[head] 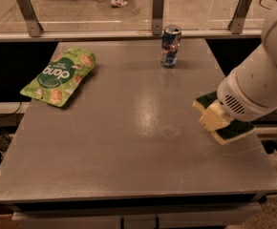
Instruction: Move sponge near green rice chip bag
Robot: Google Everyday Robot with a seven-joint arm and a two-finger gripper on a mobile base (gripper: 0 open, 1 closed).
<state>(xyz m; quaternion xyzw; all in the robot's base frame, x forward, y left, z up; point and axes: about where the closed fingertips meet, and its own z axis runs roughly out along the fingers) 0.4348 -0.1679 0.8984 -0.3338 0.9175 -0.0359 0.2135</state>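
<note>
The sponge (237, 130), dark green over pale yellow foam, is at the table's right side, held in my gripper (214, 118). A pale finger (211, 120) crosses its middle, and green ends show on both sides. The white arm (258, 85) comes in from the right and hides the rest of the gripper. The green rice chip bag (59, 76), with white "dang" lettering, lies flat at the far left of the table, well away from the sponge.
A blue drink can (170, 46) stands upright at the back centre of the grey table (129, 142). A rail with metal posts (157, 6) runs behind the table. The table's right edge is just beyond the sponge.
</note>
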